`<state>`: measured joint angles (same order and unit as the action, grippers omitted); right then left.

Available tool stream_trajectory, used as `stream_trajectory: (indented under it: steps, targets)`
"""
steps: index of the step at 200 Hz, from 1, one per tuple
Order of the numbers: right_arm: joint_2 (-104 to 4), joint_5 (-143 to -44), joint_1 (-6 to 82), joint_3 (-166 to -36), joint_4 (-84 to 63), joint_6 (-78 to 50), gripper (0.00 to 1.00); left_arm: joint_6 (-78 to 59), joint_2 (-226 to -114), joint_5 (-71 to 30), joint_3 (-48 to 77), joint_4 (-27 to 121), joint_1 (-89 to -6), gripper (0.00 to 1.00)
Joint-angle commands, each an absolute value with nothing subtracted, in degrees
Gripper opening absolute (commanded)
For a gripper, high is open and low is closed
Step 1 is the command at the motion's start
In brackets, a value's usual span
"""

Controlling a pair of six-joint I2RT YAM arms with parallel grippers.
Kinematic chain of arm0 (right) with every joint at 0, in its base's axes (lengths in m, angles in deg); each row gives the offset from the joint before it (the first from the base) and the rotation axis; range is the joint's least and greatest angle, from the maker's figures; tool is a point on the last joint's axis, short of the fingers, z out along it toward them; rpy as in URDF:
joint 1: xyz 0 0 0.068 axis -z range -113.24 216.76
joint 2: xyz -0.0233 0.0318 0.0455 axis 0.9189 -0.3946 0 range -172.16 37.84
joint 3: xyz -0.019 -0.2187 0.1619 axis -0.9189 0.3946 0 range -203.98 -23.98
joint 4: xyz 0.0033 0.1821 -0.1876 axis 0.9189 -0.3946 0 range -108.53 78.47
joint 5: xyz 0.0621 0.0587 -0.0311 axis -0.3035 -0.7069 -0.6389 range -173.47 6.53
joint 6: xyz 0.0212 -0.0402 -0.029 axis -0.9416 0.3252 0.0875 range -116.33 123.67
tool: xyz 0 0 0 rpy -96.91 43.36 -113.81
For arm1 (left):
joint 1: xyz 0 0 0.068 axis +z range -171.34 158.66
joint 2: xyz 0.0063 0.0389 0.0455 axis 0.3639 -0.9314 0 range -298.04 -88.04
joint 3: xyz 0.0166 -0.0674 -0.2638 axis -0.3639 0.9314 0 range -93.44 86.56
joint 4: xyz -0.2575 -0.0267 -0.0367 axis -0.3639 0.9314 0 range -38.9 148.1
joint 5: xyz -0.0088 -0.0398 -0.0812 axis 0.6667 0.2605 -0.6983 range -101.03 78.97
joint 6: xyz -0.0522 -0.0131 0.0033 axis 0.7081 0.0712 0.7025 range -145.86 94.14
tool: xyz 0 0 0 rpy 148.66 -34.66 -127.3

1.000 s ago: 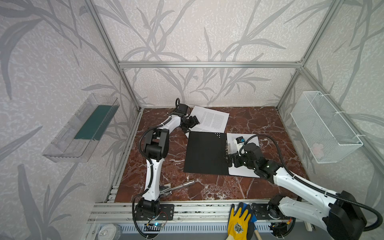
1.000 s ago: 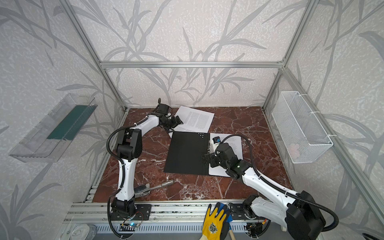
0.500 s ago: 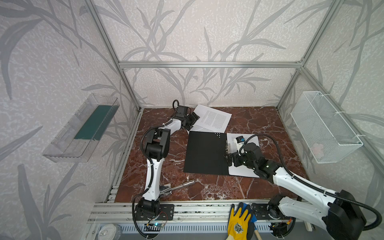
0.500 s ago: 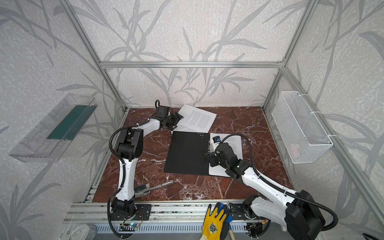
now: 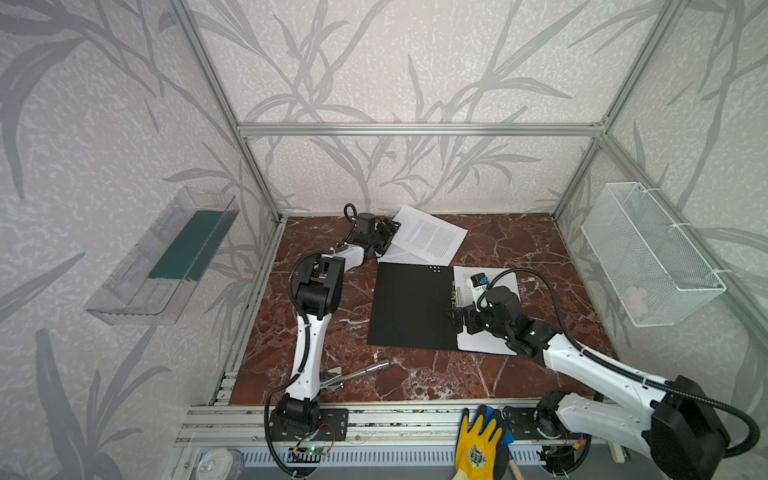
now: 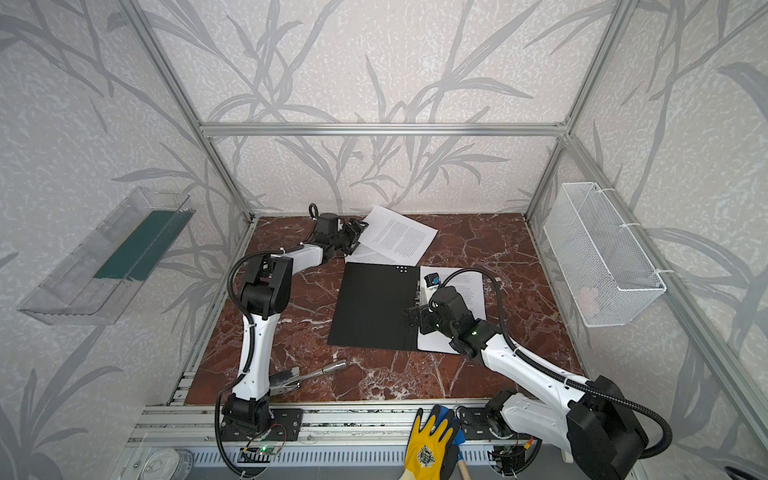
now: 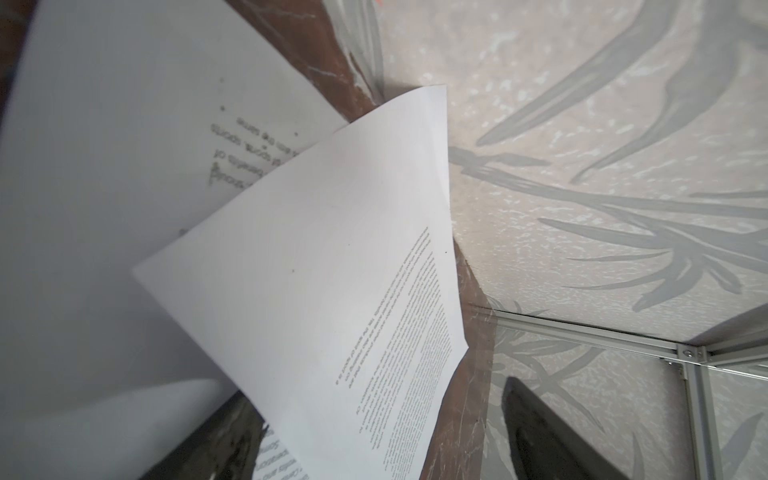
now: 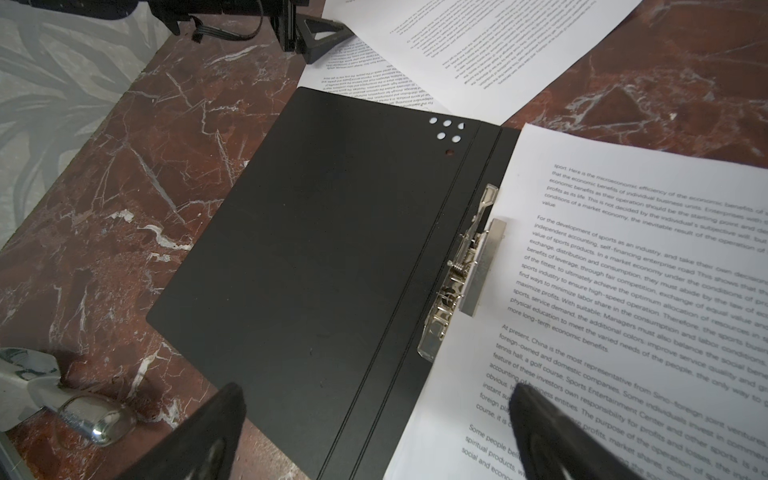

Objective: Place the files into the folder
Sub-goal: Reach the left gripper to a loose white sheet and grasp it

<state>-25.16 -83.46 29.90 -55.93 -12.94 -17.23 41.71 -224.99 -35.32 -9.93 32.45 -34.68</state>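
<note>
On the right, files [image 5: 486, 347] cover half the folder [image 5: 411, 307]; left hand [image 5: 388, 235], right hand [image 5: 457, 320] spread.

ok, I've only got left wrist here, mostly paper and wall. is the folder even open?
Observer: Yes. The folder lies open mid-table, black inside up.
Operator: anything in it?
Observer: One printed sheet lies on its right half. The plate of the metal clip sits over that sheet's edge.
Operator: where's the right claw?
Observer: The right claw hovers open over the spine, near that clip, holding nothing.
</note>
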Motion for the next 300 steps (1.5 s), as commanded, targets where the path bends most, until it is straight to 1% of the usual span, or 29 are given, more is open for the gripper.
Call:
stream_trajectory:
  steps: [1,17,34,46,76,86,109,170,209,276,300]
  targets:
    - [-26.30,-82.86,29.76,-55.18,-11.01,-16.49,1.00,43.48,-225.80,-36.88,-9.59,21.41,-35.14,0.87]
    - [-26.97,-83.19,29.73,-55.18,-10.66,-16.41,1.00,43.34,-225.75,-37.29,-9.16,18.43,-35.54,0.85]
    - [-27.59,-83.09,29.72,-55.27,-10.57,-16.38,1.00,41.94,-225.64,-36.78,-9.83,20.47,-35.84,0.84]
    - [-27.80,-83.24,29.76,-55.22,-10.42,-16.41,1.00,42.07,-225.80,-36.02,-9.53,21.03,-35.84,0.81]
    - [-27.77,-83.10,29.72,-55.18,-10.53,-16.39,1.00,42.33,-226.21,-34.99,-8.98,22.24,-35.67,0.67]
    - [-27.73,-83.34,29.74,-55.10,-10.34,-16.43,1.00,42.34,-226.26,-34.56,-8.74,22.93,-35.60,0.61]
    - [-27.86,-83.54,29.76,-55.18,-10.30,-16.56,1.00,42.59,-226.49,-34.28,-8.81,24.76,-35.28,0.50]
    - [-27.81,-84.06,29.76,-55.00,-9.95,-16.87,1.00,42.18,-226.44,-31.90,-8.03,30.91,-34.35,0.37]
    - [-27.55,-83.96,29.73,-54.88,-9.91,-16.98,1.00,42.34,-227.15,-31.73,-8.34,31.73,-33.82,0.28]
    - [-25.99,-84.70,29.76,-53.92,-8.27,-17.10,0.99,42.30,-228.47,-31.78,-10.11,32.63,-33.12,0.19]
    - [-25.37,-85.03,29.76,-53.22,-7.23,-17.04,0.99,42.95,-229.09,-32.25,-10.48,32.05,-32.98,0.12]
